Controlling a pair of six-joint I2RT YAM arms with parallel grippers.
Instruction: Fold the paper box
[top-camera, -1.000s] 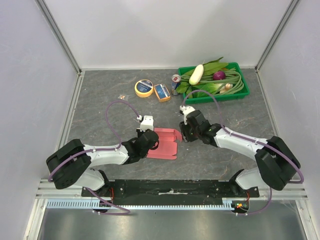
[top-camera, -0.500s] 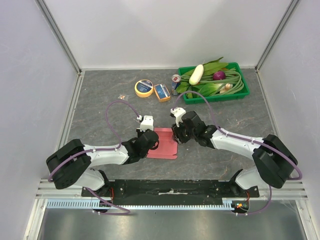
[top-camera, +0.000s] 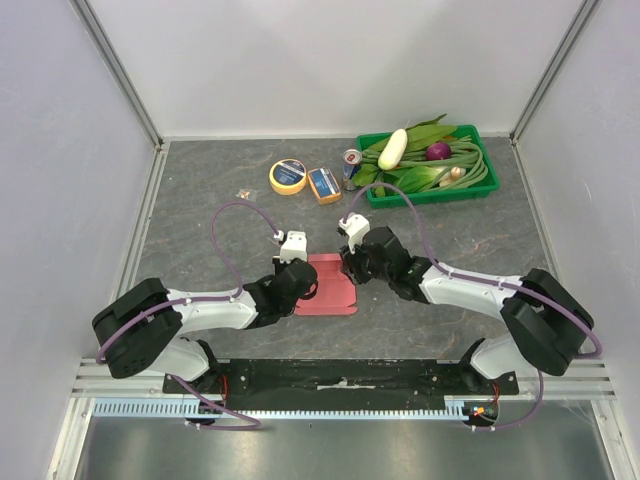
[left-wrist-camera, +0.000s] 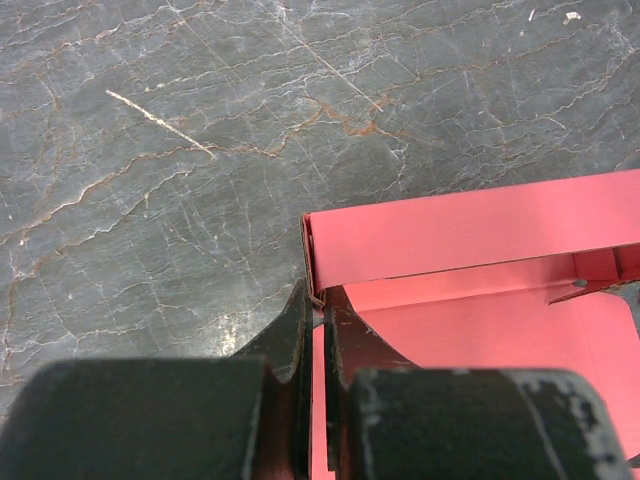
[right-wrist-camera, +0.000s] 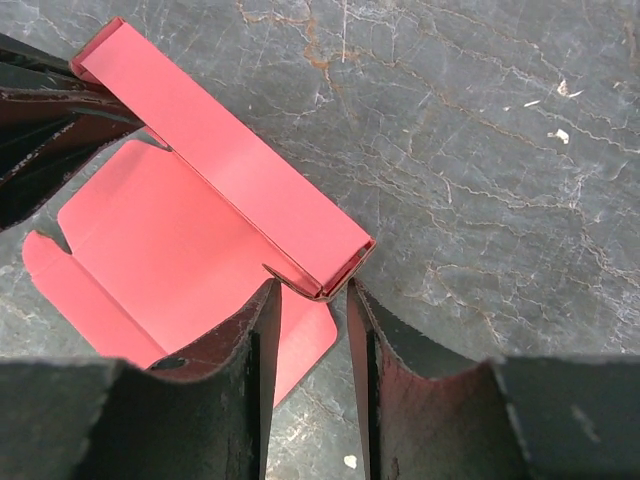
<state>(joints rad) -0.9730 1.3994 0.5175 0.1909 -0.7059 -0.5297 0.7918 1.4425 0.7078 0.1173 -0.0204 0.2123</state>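
Top external shows one paper box (top-camera: 328, 292) on the tabletop (top-camera: 190, 230), between your two arms. The left gripper (top-camera: 303, 284) is at its left edge and the right gripper (top-camera: 347, 268) at its far right corner. Well apart at the back you have one green tray (top-camera: 482, 192) of vegetables, one can (top-camera: 352, 159), one small blue-and-orange box (top-camera: 324, 185) and one yellow tape roll (top-camera: 288, 176).

Left wrist shows the left gripper (left-wrist-camera: 318, 318) with its fingers clenched on the corner of the paper box (left-wrist-camera: 470, 235), where one long wall stands raised above the flat base. Keep that pinch firm; I judge it to be your anchor for the fold.

Right wrist shows the right gripper (right-wrist-camera: 312, 288) with its fingers parted, straddling the opposite end of that raised wall on the paper box (right-wrist-camera: 180, 235). Whether they touch the card, you cannot tell. One rounded flap lies flat just beneath them. To do this step well, centre the wall's end in the gap, close gently so the thin card does not buckle, and turn it along its crease, not across it.
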